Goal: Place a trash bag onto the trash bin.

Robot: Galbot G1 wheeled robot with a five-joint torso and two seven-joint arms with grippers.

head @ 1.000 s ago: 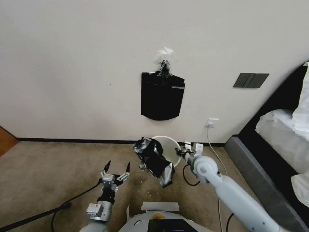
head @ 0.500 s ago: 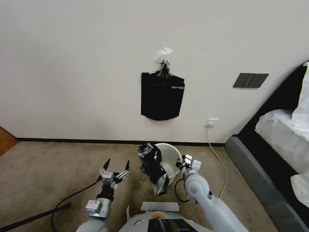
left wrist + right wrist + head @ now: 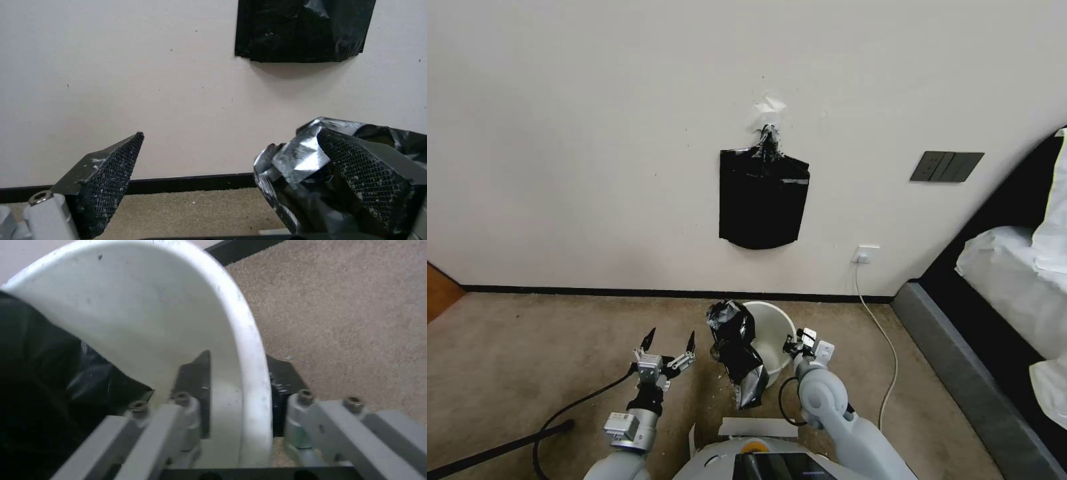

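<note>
The floor [image 3: 547, 347] was covered with a beige carpet, and a cream wall [image 3: 594, 133] with a dark baseboard stood behind it. A flat black pack [image 3: 764, 200] hung on this wall from a taped hook, with a dark switch panel [image 3: 947, 166] and a white socket [image 3: 866, 254] to its right. A bed [image 3: 1014, 280] with white bedding stood by the right edge of the room.

The trash bin [image 3: 770, 330] stood on the carpet near the baseboard, tilted, with its mouth turned up and toward the robot. The right tool [image 3: 792, 345] was opening around the right rim of the bin; in the right wrist view one finger [image 3: 198, 383] sat inside the wall [image 3: 133, 313] and the other outside.

The trash bag [image 3: 737, 350] hung crumpled over the left rim of the bin. Its long axis ran from the rim down toward the robot, and its lower end pointed at the carpet.

The left tool [image 3: 668, 341] was over the carpet, left of the bag and not touching it, with its fingers apart and pointing toward the wall. In the left wrist view the bag [image 3: 298, 160] showed behind one finger [image 3: 365, 186].
</note>
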